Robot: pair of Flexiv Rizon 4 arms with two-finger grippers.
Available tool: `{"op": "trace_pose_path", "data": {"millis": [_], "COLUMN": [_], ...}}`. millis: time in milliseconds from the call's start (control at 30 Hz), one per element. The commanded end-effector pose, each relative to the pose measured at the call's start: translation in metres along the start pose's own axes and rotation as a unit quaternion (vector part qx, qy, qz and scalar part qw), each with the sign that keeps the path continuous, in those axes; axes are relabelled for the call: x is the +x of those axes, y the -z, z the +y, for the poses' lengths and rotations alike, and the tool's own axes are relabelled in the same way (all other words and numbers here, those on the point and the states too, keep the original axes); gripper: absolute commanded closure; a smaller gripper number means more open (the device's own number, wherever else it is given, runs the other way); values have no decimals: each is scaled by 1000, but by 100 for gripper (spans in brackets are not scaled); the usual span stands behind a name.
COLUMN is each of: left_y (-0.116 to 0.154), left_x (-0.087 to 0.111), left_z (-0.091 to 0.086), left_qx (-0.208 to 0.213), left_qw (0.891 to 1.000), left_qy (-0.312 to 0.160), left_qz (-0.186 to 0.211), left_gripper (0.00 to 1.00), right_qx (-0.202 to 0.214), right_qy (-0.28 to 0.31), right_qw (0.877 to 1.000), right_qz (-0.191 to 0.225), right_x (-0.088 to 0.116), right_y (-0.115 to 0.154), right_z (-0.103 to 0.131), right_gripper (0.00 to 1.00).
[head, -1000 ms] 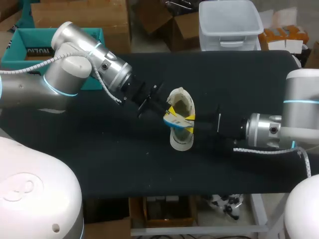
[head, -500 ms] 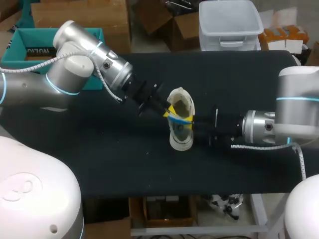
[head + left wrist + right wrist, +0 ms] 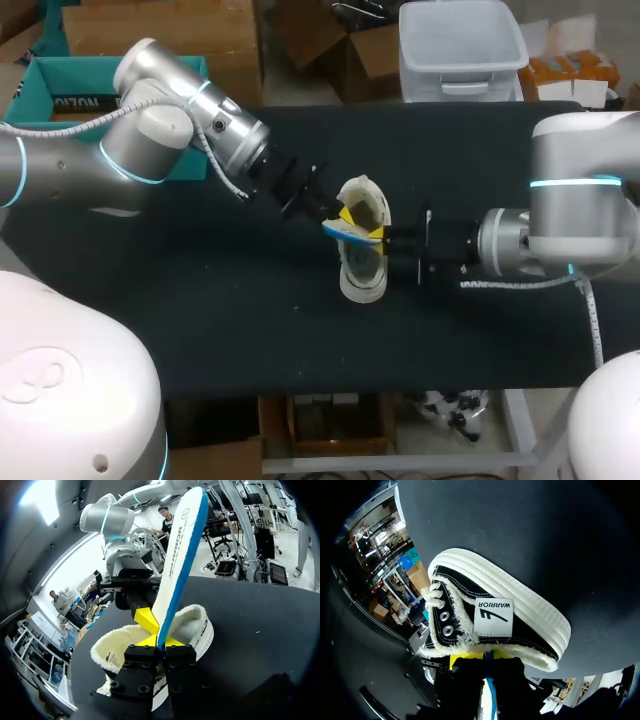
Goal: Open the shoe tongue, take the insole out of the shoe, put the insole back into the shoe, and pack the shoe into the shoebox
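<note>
The left gripper (image 3: 161,641) has its fingers pressed together on the lower end of the insole (image 3: 182,555). The insole stands almost upright out of the shoe (image 3: 362,272), white face to one side and blue edge to the other. The shoe sits near the middle of the dark tabletop (image 3: 250,330), with its fleecy collar open around the insole's foot. The right gripper (image 3: 487,656) is tucked against that collar, just beside the insole; it is clamped on something there.

From here this looks like the insole step, with the piece nearly free of the shoe. To do it well, I would draw the insole along its own length rather than sideways, so the toe end does not snag inside. The shoe also needs steadying — it is light and would ride up with the pull. With the two grippers this close, a collision looks like the main hazard. A pinch this low leaves a long free length that may flop.

As for writing, dark lettering runs lengthwise down the insole's white face. A white label (image 3: 492,616) with a mark and a word sits on the shoe's black side. The teal shoebox (image 3: 35,100) beside the tabletop carries white lettering, partly hidden by the left arm.
</note>
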State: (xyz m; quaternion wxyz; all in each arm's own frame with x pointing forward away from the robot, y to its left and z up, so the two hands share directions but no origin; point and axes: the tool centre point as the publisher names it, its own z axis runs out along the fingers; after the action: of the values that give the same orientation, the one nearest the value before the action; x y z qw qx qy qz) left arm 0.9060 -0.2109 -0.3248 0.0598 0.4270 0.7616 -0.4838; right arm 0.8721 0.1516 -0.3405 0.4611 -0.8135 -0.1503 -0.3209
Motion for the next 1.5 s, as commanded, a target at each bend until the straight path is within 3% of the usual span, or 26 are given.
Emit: {"op": "trace_pose_path", "data": {"millis": [33,167,400,667,867,933,1000,1233,1267,1333,1500], "left_y": [-10,-8,0,2,-6,-6,-5,1,1,1,-1], "left_x": [-4,-2,9,15,22,24,25,25,25,24,23], "left_z": [8,2,-18,-33,-48,-51,-53,-54,-53,-51,-48], "left_qx": [6,20,36,48,51,53,51,45,45,45,44], "left_qw": [1000,1000,999,998,996,996,996,996,996,996,996], "left_qy": [3,4,-17,-34,-60,-65,-68,-71,-70,-69,-66], "left_qz": [2,4,9,17,34,36,39,35,33,32,32], "left_gripper": [78,56,55,69,71,85,90,73,78,100,100], "right_qx": [-7,-7,-8,-12,-12,-13,-14,-15,-15,-14,-14], "right_qy": [-1,-2,-4,-13,-16,-17,-16,-17,-17,-18,-20], "right_qw": [1000,1000,1000,1000,1000,1000,999,999,999,999,999], "right_qz": [-1,3,11,21,22,23,24,28,28,28,28], "right_x": [2,1,-1,-4,-4,-4,-4,-4,-4,-4,-4], "right_y": [-5,-5,-3,0,0,1,2,3,3,3,4], "right_z": [-5,-2,1,6,6,6,6,6,6,6,6], "right_gripper": [100,100,100,100,100,100,100,100,100,100,100]}}
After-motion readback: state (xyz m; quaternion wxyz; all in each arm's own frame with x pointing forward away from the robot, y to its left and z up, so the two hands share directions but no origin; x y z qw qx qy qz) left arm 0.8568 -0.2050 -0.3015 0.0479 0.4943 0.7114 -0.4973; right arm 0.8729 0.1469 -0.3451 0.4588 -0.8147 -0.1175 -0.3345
